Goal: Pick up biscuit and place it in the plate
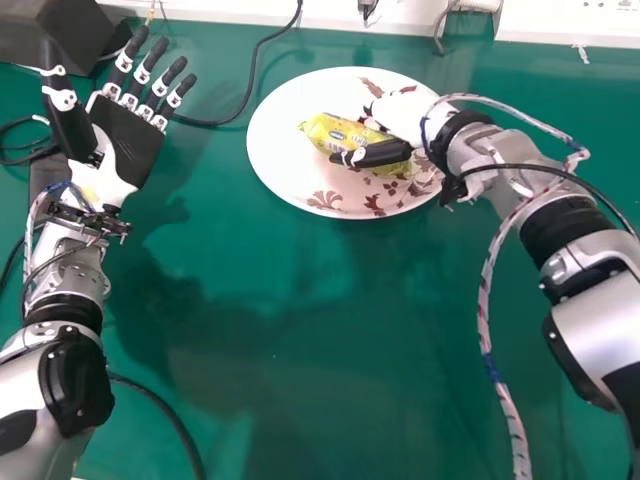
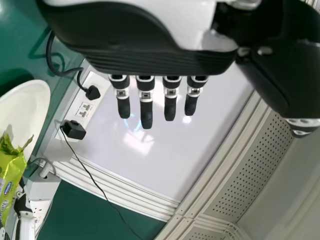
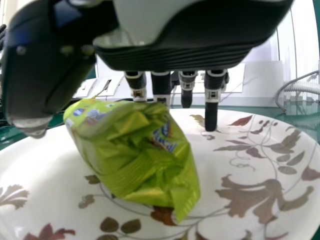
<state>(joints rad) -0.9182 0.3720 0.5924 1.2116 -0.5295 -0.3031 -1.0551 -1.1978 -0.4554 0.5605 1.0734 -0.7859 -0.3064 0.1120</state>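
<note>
Nearest in head view, left arm [image 1: 70, 380] and right arm [image 1: 600, 300], smooth grey-white shells with black joint bands; braided red-and-white cable [image 1: 485, 315] hangs loose off the right one. Round plate [image 1: 275, 120] holds biscuit packet [image 1: 330, 130] near its middle. Plate is white, glossy, shallow, with a slightly raised rim and brown and dark-red leaf-and-flower print. Packet is shiny yellow-green plastic film, plump, heavily crinkled, gathered into a creased, flattened end. Right hand [image 1: 404, 112] is over the plate, fingers straight and apart from thumb, packet lying between them; some fingers pass behind the packet. Can't tell whether the hand touches it. Left hand [image 1: 135, 140] is well apart from plate, at head view's left side, palm up, fingers straight and spread; matte black palm pad, white finger joints. Table [image 1: 250, 310] is green, smooth, faintly reflective. Thin black cable [image 1: 250, 80] curves beside plate. Dark box [image 1: 45, 30] sits beyond left hand. White socket strip [image 2: 82, 111] with black plugs, flat panel.
</note>
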